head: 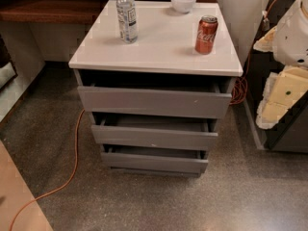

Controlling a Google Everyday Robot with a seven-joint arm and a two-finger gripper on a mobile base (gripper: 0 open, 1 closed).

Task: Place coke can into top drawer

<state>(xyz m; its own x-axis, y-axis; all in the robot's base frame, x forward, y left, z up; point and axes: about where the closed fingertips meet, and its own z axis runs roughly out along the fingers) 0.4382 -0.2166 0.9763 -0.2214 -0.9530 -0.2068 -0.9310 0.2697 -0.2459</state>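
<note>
My pincer (pixel 278 100) hung at the right edge of the view, beside the cabinet and above the level of its white surface (pixel 163 44), well apart from the coke can (pixel 206 34). The can stood upright near the surface's right side. A clear plastic bottle (pixel 127 16) stood upright toward the back left, and a white bowl (pixel 183 1) sat at the back edge between them. The top drawer (pixel 154 102) was pulled out a little, showing a dark gap behind its grey front. The two narrower drawers (pixel 154 137) below were slightly out too. An orange cable (pixel 74 150) trailed over the speckled floor (pixel 250 191) left of the cabinet.
</note>
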